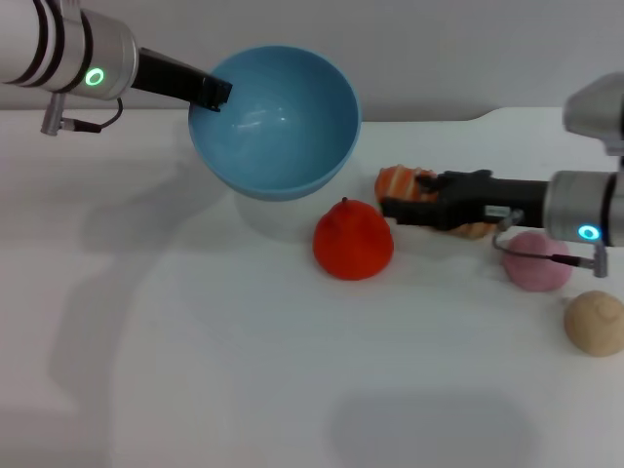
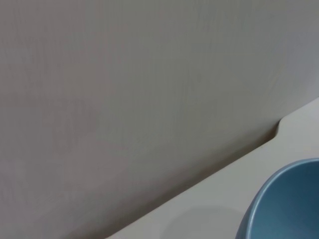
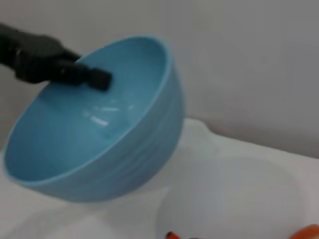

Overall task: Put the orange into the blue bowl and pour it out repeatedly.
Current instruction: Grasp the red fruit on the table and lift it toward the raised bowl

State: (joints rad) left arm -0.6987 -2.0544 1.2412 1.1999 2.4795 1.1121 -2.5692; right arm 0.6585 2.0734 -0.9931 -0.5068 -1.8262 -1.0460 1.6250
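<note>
While the left claw [image 1: 216, 96] tilts the blue bowl [image 1: 278, 127], no writing shows.

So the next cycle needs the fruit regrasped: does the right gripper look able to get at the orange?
Probably yes. The right gripper sits just beside the orange, nothing between them, and the blue bowl is held up by the left gripper.

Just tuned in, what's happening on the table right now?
The left gripper is clamped on the rim of the blue bowl, holding it lifted and tipped above the table; the bowl is empty. The orange sits on the table just in front of it. The right gripper reaches in low toward the orange from the right, not touching it yet. A bread loaf, pink ball and beige ball lie on the right side of the table.
</note>
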